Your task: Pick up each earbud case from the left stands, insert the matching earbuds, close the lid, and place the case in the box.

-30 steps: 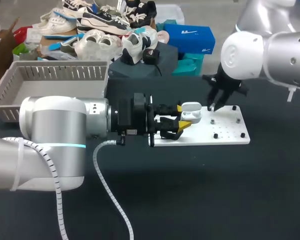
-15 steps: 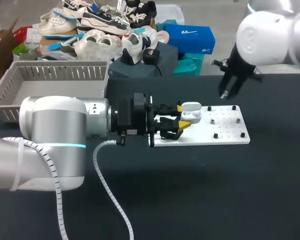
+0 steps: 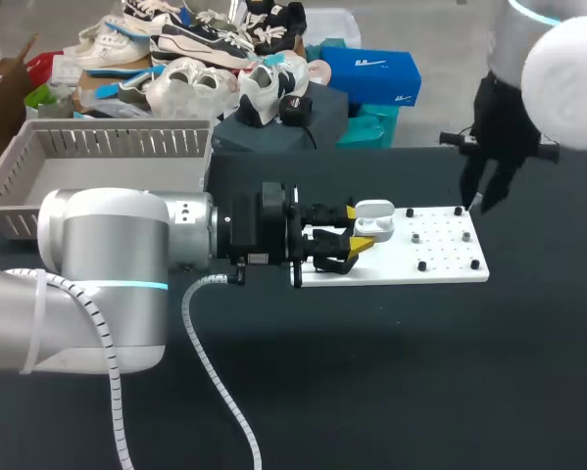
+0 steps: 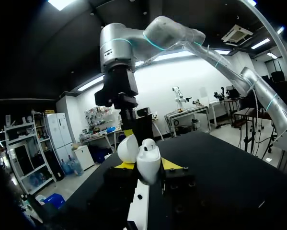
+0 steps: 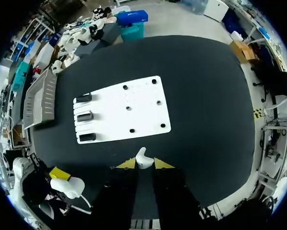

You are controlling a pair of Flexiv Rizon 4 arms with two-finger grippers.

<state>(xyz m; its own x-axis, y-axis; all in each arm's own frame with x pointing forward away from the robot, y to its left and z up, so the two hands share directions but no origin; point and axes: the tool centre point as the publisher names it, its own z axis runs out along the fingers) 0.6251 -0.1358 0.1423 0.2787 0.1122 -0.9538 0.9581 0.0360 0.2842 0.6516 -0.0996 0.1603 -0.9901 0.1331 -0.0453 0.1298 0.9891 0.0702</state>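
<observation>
Yellow-tipped right tool (image 5: pixel 144 165) is clenched on a white earbud (image 5: pixel 142 157), high above the tabletop (image 5: pixel 205 96). Well apart from it, the left tool (image 3: pixel 356 231) grasps the open earbud case (image 3: pixel 375 221) over the stand plate (image 3: pixel 440 259). Recommendation: align the earbud over its socket, then descend slowly.

No writing, number, label or sign can be read except the swoosh logo on the blue shoebox: the case (image 3: pixel 374 219), the earbud (image 5: pixel 142 157), the white plate (image 3: pixel 445 251) and the grey box (image 3: pixel 107 126) show nothing legible.
</observation>
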